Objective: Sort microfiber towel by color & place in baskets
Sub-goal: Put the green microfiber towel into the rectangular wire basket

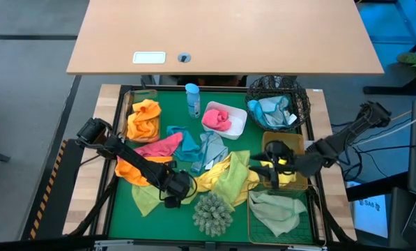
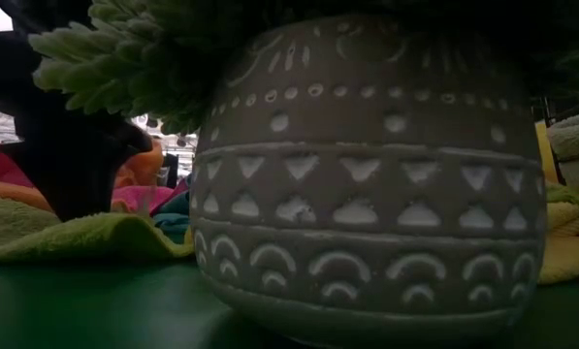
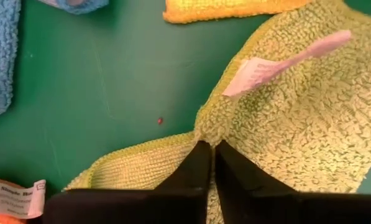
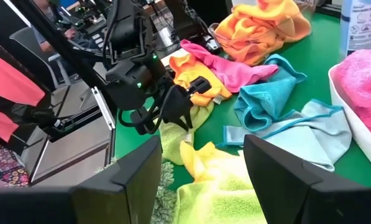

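The left gripper (image 3: pixel 211 163) pinches the pale green towel (image 3: pixel 297 118) at its fold; lift straight up. The right gripper (image 4: pixel 201 171) waits open over the gold basket (image 1: pixel 299 143).

My left gripper (image 3: pixel 211 163), matt black plastic, pinches looped, nubbly pale green cloth (image 3: pixel 297 118) with a thin papery tag (image 3: pixel 278 65), lower centre of the left wrist view. The mat (image 3: pixel 110 81) looks smooth, matt green. In the low view the pot (image 2: pixel 367 184) is rough grey ceramic; upper right from above, a black wire-mesh basket (image 1: pixel 302 94)
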{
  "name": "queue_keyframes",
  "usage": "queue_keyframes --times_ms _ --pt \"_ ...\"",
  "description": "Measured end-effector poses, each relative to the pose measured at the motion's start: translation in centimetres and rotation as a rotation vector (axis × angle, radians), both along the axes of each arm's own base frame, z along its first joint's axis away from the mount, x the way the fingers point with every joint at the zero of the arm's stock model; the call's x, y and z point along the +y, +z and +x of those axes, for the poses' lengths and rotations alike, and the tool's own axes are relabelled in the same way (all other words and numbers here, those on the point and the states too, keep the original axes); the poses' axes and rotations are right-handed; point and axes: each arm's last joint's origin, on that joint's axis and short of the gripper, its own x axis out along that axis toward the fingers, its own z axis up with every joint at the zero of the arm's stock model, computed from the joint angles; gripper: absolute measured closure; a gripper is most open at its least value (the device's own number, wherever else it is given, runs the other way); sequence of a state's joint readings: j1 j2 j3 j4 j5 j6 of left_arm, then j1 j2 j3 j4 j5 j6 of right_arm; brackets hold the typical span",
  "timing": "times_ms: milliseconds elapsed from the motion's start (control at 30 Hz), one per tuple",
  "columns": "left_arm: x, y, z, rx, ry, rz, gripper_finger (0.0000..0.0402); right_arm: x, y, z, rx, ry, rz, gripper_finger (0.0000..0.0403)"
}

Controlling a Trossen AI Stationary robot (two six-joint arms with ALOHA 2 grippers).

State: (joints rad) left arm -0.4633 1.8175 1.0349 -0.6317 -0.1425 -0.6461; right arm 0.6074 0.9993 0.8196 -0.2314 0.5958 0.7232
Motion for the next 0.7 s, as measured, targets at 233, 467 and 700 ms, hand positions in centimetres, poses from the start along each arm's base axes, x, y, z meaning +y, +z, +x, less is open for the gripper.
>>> queue_keyframes --times_ms 233,467,700 --pt "-0.1 2.3 0.0 -0.027 0.018 -0.066 0.0398 -0.6 0.0 0.4 0.007 -0.005 0.015 0.0178" --pt "0.6 7.7 -0.2 -0.210 0.050 -0.094 0.0400 -0.6 0.1 0.4 0.000 -0.003 0.011 0.0178" --pt "2.8 11.7 -0.7 -0.414 0.165 -0.063 0.0401 0.3 0.4 2.1 -0.106 0.015 -0.106 0.0178"
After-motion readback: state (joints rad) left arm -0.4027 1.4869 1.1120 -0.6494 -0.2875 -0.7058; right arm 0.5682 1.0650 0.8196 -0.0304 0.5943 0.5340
